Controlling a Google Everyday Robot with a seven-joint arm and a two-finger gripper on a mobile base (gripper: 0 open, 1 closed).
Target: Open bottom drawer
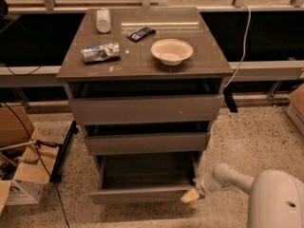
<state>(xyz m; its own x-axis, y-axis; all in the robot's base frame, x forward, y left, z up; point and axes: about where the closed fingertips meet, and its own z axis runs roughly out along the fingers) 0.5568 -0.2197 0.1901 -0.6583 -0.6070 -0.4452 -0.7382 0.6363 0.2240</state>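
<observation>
The bottom drawer (142, 195) of the grey-brown cabinet is pulled out, its shallow grey box open to view above its flat front panel. My gripper (190, 196) is at the drawer front's right end, at the tip of my white arm (228, 177) that comes in from the lower right. The two drawers above it (145, 109) (146, 143) stand out a little from the cabinet.
On the cabinet top (199, 65) lie a white bowl (171, 51), a crumpled snack bag (100, 52), a white cup (103, 20) and a dark bar (141, 33). Cardboard boxes (16, 175) and cables lie on the floor at left. A box (297, 108) stands at right.
</observation>
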